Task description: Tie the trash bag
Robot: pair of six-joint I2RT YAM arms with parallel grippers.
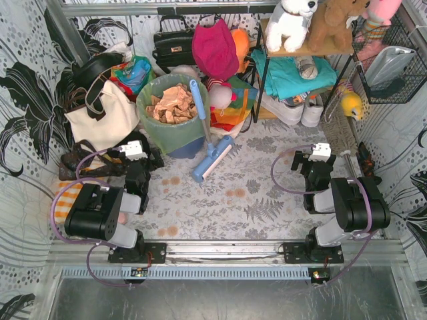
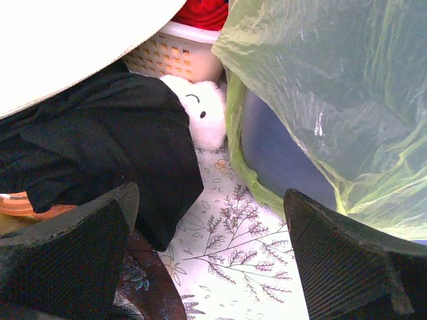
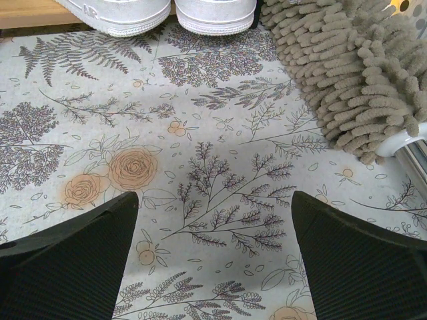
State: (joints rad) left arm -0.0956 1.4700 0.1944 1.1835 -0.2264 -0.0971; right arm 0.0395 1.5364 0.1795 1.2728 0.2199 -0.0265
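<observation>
Both spread wide, empty: left hand (image 2: 210,220), right hand (image 3: 213,220). Just left of centre, trash bag (image 1: 163,130) lines bin (image 2: 280,153), mouth open, just beyond left hand. Risk: thin film tears or slips; bin tips, scraps (image 1: 172,103) spill.

You'll find the bag (image 1: 157,135) at about 11 o'clock in the top view, upright, its mouth open and untied. Its thin, translucent light-green plastic drapes wrinkled over a bin (image 1: 181,149), with tan crumpled scraps (image 1: 172,103) heaped to its rim.
</observation>
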